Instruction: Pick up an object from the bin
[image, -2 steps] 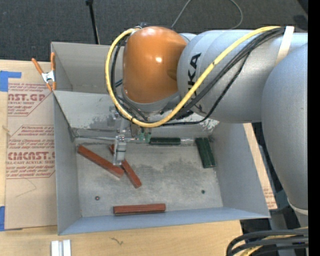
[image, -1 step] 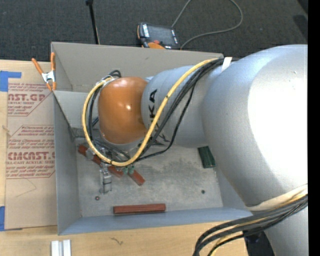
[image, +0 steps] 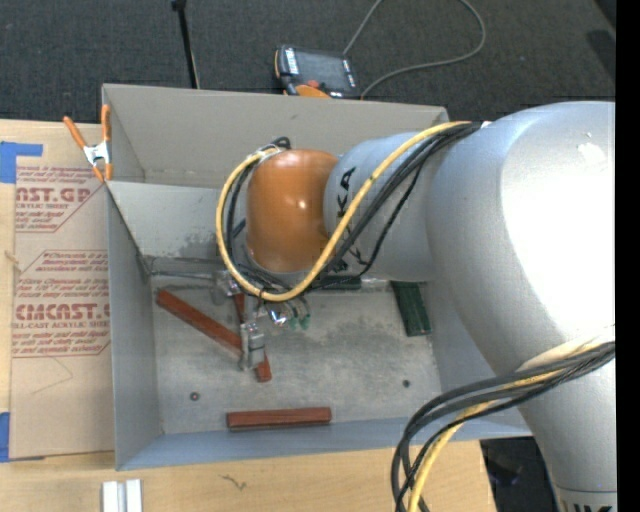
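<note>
Red-brown stick lies flat and slantwise on the left floor of the bin, clear of the walls, so likely reachable from above. Hand is at its lower end, touching or just above; how far open, cannot tell. Second brown bar lies along the front wall.
</note>
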